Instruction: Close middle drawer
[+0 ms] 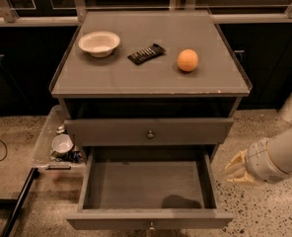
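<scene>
The middle drawer [148, 220] is pulled far out of the grey cabinet and is empty inside. Its low front panel carries a small round knob [150, 226] at the bottom edge of the view. My gripper [236, 169] is at the lower right, just outside the drawer's right side wall and level with it. Its cream fingers [235, 160] point left toward the drawer, stand apart and hold nothing. It does not touch the drawer.
The drawer above [149, 132] is nearly shut. On the cabinet top [151, 78] lie a white bowl [99, 43], a dark snack bag [146, 53] and an orange [187, 60]. A clear bin with a cup [62, 143] stands on the floor at the left.
</scene>
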`<state>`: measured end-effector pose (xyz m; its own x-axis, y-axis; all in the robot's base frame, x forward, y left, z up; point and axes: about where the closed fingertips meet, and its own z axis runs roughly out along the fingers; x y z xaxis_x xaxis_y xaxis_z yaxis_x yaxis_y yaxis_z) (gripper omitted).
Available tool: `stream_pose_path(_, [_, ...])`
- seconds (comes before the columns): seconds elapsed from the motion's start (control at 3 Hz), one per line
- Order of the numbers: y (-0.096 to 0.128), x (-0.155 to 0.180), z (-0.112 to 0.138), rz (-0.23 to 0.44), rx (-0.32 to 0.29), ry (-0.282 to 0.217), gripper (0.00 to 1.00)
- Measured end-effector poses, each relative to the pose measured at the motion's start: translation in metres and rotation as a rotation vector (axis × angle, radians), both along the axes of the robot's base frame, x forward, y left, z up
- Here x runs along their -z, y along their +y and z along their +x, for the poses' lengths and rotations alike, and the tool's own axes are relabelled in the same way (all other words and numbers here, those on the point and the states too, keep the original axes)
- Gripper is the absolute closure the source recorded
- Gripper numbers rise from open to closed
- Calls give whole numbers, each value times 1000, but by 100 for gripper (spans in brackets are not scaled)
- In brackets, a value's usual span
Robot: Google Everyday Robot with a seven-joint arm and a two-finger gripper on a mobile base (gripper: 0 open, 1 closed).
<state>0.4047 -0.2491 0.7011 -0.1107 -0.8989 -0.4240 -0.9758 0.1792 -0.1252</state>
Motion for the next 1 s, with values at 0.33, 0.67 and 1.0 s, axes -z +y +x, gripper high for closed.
stream_pose_path(0.33, [3, 6, 0, 6, 1, 3, 100])
stream_pose_path(0.67, [11, 38, -3, 43, 2, 14, 100])
stream_pose_path(1.0, [26, 107, -17, 134, 1, 18, 100])
